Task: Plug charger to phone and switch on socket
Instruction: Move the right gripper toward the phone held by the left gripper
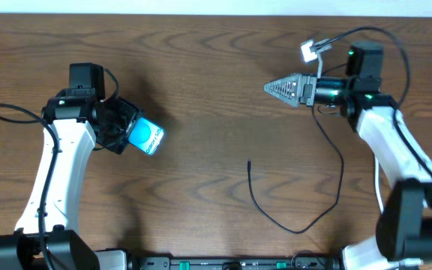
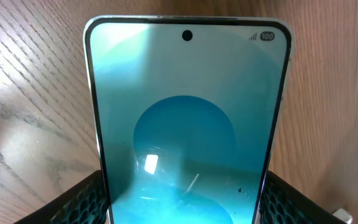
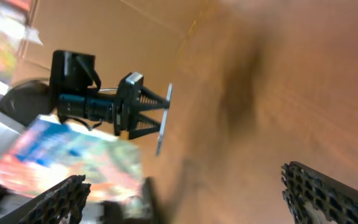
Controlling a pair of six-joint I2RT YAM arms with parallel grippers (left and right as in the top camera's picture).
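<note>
Left gripper point(image 1: 131, 132), overhead view: pinches the phone point(image 1: 148, 137) at the left of the desk point(image 1: 201, 60), screen tilted upward. Right gripper point(image 1: 280, 88) hovers at upper right, pointing left and turned on its side, so its opening cannot be read from above. The charger point(image 1: 291, 225) lies between the arms as a slack loop. Its tip point(image 1: 249, 160) rests near the desk's centre, and the other end runs up beneath the right arm point(image 1: 396, 150), where it is lost. No socket shows.

Left wrist view: the phone point(image 2: 185, 124) fills the frame, screen lit blue, its lower side edges clamped between both fingers point(image 2: 79, 199).

Right wrist view (blurred): the fingers point(image 3: 328, 193) stand wide apart with nothing between them. The left arm point(image 3: 73, 102) and the phone, edge-on point(image 3: 164, 118), appear across the desk.

Handling, as judged: the charger is light and limp, so it should sag unless taken just behind the stiff tip. The phone is rigid, smooth glass, probably slippery and breakable, so a hold on its side edges suits it.
</note>
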